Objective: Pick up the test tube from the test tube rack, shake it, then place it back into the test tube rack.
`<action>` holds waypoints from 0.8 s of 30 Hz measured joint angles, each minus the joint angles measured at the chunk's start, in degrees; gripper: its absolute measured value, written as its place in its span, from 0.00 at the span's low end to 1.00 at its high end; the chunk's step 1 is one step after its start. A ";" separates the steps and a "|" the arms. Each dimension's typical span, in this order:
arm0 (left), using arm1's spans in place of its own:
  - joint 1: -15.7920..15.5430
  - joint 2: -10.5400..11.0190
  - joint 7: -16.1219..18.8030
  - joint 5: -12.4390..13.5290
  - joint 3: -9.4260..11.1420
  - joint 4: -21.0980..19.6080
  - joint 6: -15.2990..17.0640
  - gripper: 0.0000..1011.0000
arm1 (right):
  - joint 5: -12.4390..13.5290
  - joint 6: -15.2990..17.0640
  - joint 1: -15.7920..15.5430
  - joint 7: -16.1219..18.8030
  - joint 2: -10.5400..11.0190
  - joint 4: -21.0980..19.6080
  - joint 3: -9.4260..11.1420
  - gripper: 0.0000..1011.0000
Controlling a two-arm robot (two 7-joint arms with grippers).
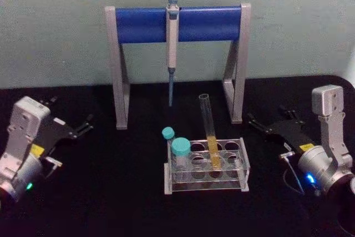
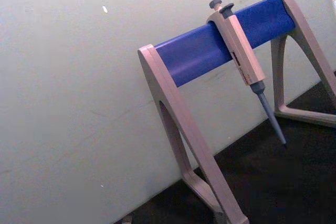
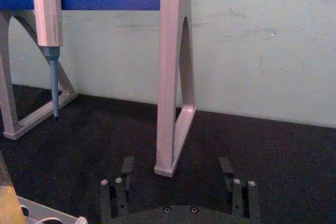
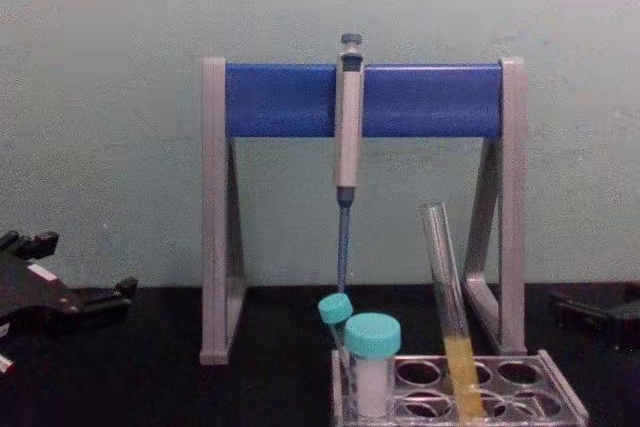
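Left gripper [image 1: 83, 126]: resting low at the left side of the black surface [image 1: 111, 192], well apart from the rack; fingers apart, holding nothing.

Pipette stand [image 1: 177, 23]: grey legs, blue crossbar, at the back against the pale wall. A pipette [image 1: 172, 48] hangs from the middle of the bar, tip down, clear of the surface.

Test tube rack [image 1: 206, 165]: clear, in front of the stand, near the middle of the surface. Two teal-capped vials [image 1: 180, 148] stand at its left end.

Test tube [image 1: 209, 131]: upright in a hole of the rack, right of the vials, leaning slightly, open mouth up, yellow liquid in its lower part.

Right gripper [image 1: 258, 121]: resting at the right side of the surface, near the rack but not touching it; fingers [image 3: 127, 166] apart, empty.
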 joint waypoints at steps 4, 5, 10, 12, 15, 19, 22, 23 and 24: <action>0.00 0.00 0.00 0.00 0.00 0.00 0.00 0.99 | 0.00 -0.03 0.03 0.03 0.02 -0.01 -0.03 0.99; 0.00 0.00 0.00 0.00 0.00 0.00 0.00 0.99 | 0.00 -0.03 0.03 0.03 0.02 -0.01 -0.03 0.99; 0.00 0.00 0.00 0.00 0.00 0.00 0.00 0.99 | 0.00 -0.07 0.06 0.06 0.05 -0.02 -0.06 0.99; 0.00 0.00 0.00 0.00 0.00 0.00 0.00 0.99 | 0.00 -0.07 0.07 0.07 0.06 -0.02 -0.07 0.99; 0.00 0.00 0.00 0.00 0.00 0.00 0.00 0.99 | 0.01 -0.08 0.08 0.07 0.07 -0.02 -0.09 0.99; 0.00 0.00 0.00 0.00 0.00 0.00 0.00 0.99 | 0.03 -0.08 0.08 0.08 0.09 -0.02 -0.10 0.99; 0.00 0.00 0.00 0.00 0.00 0.00 0.00 0.99 | 0.05 -0.08 0.08 0.08 0.09 -0.02 -0.10 0.99; 0.00 0.00 0.00 0.00 0.00 0.00 0.00 0.99 | 0.05 -0.08 0.08 0.08 0.09 -0.02 -0.10 0.99; 0.00 0.00 0.00 0.00 0.00 0.00 0.00 0.99 | 0.06 -0.08 0.09 0.08 0.10 -0.02 -0.10 0.99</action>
